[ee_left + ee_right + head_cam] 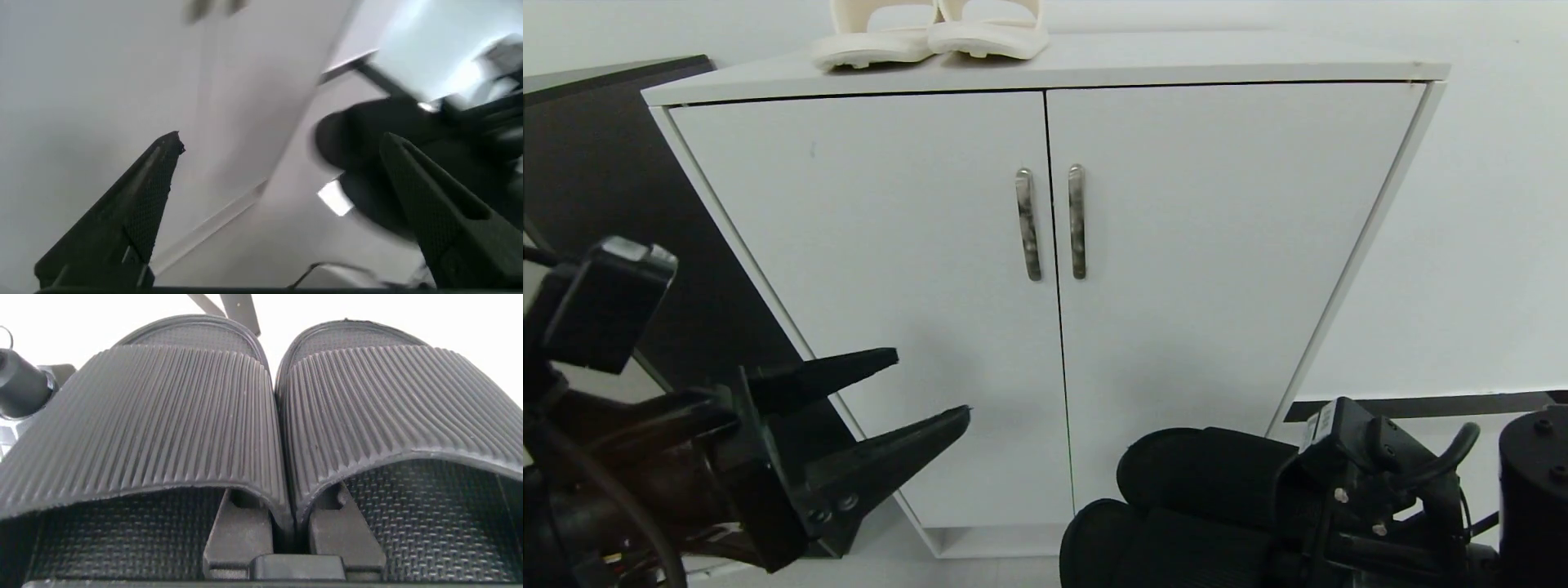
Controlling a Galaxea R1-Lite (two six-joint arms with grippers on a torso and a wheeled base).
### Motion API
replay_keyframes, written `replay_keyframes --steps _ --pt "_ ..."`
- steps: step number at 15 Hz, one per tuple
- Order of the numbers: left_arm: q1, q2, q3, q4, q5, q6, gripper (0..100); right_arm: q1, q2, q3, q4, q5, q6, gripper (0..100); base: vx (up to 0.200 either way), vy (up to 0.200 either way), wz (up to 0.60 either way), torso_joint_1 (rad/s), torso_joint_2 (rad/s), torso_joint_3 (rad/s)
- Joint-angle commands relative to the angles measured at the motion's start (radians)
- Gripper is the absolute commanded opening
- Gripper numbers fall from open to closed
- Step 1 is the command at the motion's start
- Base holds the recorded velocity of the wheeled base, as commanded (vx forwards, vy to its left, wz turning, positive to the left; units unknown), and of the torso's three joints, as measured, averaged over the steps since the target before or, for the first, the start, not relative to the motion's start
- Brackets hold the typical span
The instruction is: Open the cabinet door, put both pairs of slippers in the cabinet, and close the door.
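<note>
I read this as a job already under way: both doors of the cabinet (1347, 269) are shut, so opening comes next. My left pincer (931, 382) hangs with its jaws apart and nothing between them, low in front of the left door (866, 212). The two metal handles sit side by side at the seam between the doors, the left handle (1028, 224) and the right handle (1076, 220). Both are above this pincer, farther forward, and off toward my right arm's side. My right pincer (290, 535) is clamped on the black slippers (1192, 490). One finger goes under each strap, pinching the two inner walls together, and the pair is held low, near the foot of the right door (1225, 229). The cream slippers (931, 37) lie on the cabinet's top, high above and well apart from both pincers. Next, I judge, the free left pincer has to rise and move in to the left handle, line its jaws across the bar, close on it and swing the door outward. The handles stand very near each other, so I would need to come in cleanly to catch one bar only. I would also keep the loaded right arm out of the door's arc.
</note>
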Motion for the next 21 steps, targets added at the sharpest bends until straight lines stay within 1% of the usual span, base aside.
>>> replay_keyframes --steps 1,3,4,5,6,8,9,11,12,13,14,15,16,17,18,19,20,21 --pt "-0.055 0.089 -0.112 -0.006 -0.002 -0.008 100 0.000 0.003 -0.001 -0.004 0.001 -0.003 0 0.000 0.000 0.00 0.000 0.00 0.000" --pt "-0.055 0.125 -0.164 -0.006 -0.065 -0.023 100 0.000 0.009 -0.007 -0.017 -0.001 0.001 0 0.000 0.000 0.00 0.000 0.00 0.000" --pt "-0.055 0.155 -0.199 -0.008 -0.122 -0.031 100 -0.001 0.017 -0.011 -0.017 -0.001 0.004 0 0.000 0.000 0.00 0.000 0.00 0.000" --pt "-0.052 0.191 -0.229 -0.008 -0.156 -0.038 100 -0.001 0.021 -0.013 -0.017 -0.001 0.004 0 0.000 0.000 0.00 0.000 0.00 0.000" --pt "-0.051 0.218 -0.258 -0.008 -0.171 -0.052 100 0.000 0.025 -0.016 -0.017 -0.001 0.003 0 0.000 0.000 0.00 0.000 0.00 0.000" --pt "-0.045 0.300 -0.356 -0.008 -0.215 -0.093 100 0.000 0.025 -0.019 -0.017 -0.001 0.003 0 0.000 0.000 0.00 0.000 0.00 0.000" --pt "-0.038 0.320 -0.387 -0.008 -0.229 -0.103 100 -0.001 0.023 -0.017 -0.017 -0.001 0.003 0 0.000 0.000 0.00 0.000 0.00 0.000" --pt "-0.038 0.339 -0.417 -0.008 -0.235 -0.104 100 -0.001 0.021 -0.017 -0.017 -0.001 0.001 0 0.000 0.000 0.00 0.000 0.00 0.000" --pt "-0.037 0.352 -0.436 -0.008 -0.258 -0.110 100 -0.001 0.021 -0.017 -0.017 -0.001 0.001 0 0.000 0.000 0.00 0.000 0.00 0.000" --pt "-0.014 0.362 -0.446 -0.008 -0.297 -0.132 100 -0.001 0.021 -0.019 -0.017 -0.001 0.000 0 0.000 0.000 0.00 0.000 0.00 0.000" --pt "0.000 0.364 -0.448 -0.008 -0.321 -0.136 100 0.000 0.021 -0.019 -0.017 -0.001 0.000 0 0.000 0.000 0.00 0.000 0.00 0.000" --pt "0.043 0.366 -0.448 -0.003 -0.433 -0.143 100 -0.001 0.025 -0.019 -0.017 -0.001 0.000 0 0.000 0.000 0.00 0.000 0.00 0.000" --pt "0.066 0.376 -0.454 -0.002 -0.487 -0.150 100 -0.001 0.025 -0.019 -0.017 -0.001 0.000 0 0.000 0.000 0.00 0.000 0.00 0.000" --pt "0.072 0.399 -0.474 -0.002 -0.489 -0.153 100 -0.001 0.025 -0.019 -0.017 -0.001 0.000 0 0.000 0.000 0.00 0.000 0.00 0.000" --pt "0.080 0.433 -0.502 -0.003 -0.478 -0.153 100 0.000 0.025 -0.017 -0.017 -0.001 0.000 0 0.000 0.000 0.00 0.000 0.00 0.000" --pt "0.078 0.461 -0.532 -0.005 -0.429 -0.152 100 -0.001 0.025 -0.017 -0.017 -0.001 0.000 0 0.000 0.000 0.00 0.000 0.00 0.000" --pt "0.057 0.484 -0.549 -0.011 -0.364 -0.146 100 -0.001 0.025 -0.016 -0.017 -0.001 0.000 0 0.000 0.000 0.00 0.000 0.00 0.000" --pt "0.047 0.488 -0.551 -0.020 -0.352 -0.143 100 -0.001 0.023 -0.016 -0.017 -0.001 0.000 0 0.000 0.000 0.00 0.000 0.00 0.000"
